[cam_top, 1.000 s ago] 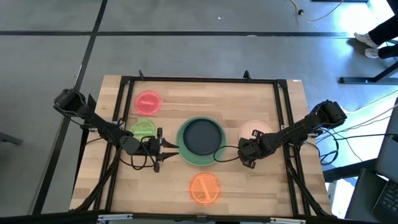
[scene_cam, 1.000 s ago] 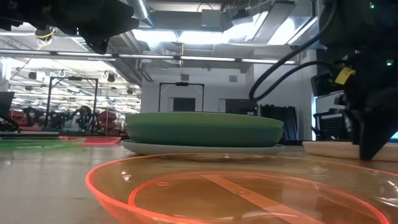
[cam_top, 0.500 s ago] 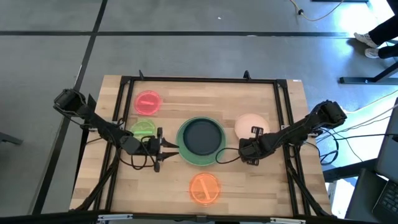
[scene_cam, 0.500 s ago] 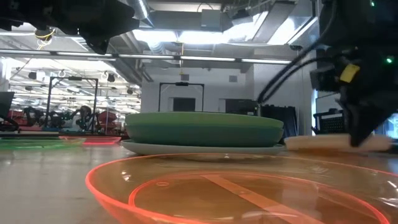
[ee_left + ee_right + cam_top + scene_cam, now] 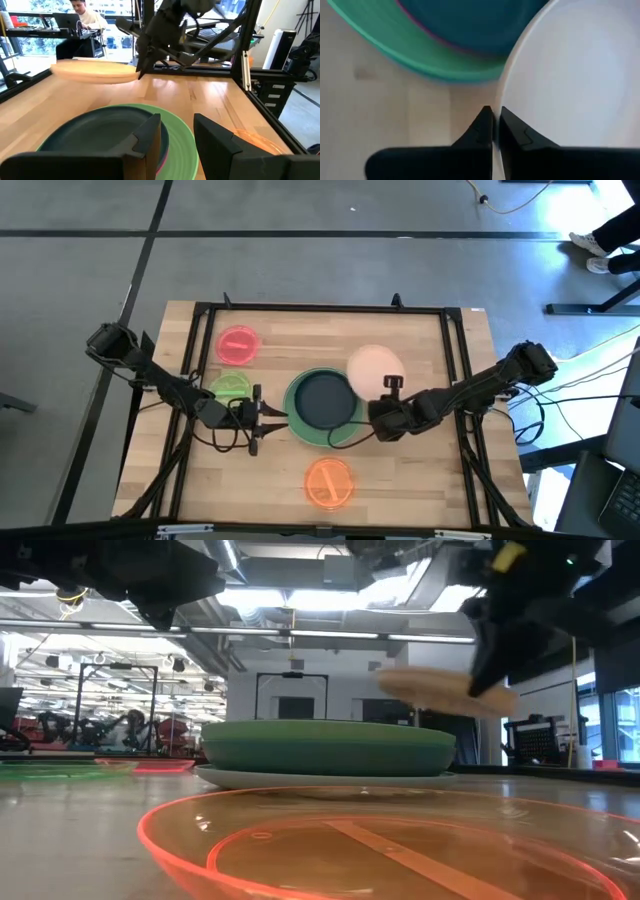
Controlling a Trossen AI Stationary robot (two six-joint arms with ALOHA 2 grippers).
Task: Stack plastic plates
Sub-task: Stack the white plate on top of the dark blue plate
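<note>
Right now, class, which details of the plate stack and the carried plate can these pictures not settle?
- Plates beneath the green plate: high view, hidden by the green plate itself.
- Peach plate: low view, motion-blurred.
- Right end effector: right wrist view, plate rim conceals pad contact.

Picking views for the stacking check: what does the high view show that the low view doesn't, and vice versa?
Only the high view: the whole layout, with the red-pink plate and lime plate lying apart on the table, and the left pincer waiting open beside the stack.

Only the low view: the peach plate is lifted clear above the stack, tilted.

Both: the right pincer shut on the peach plate's rim, and the orange plate nearest the front.
</note>
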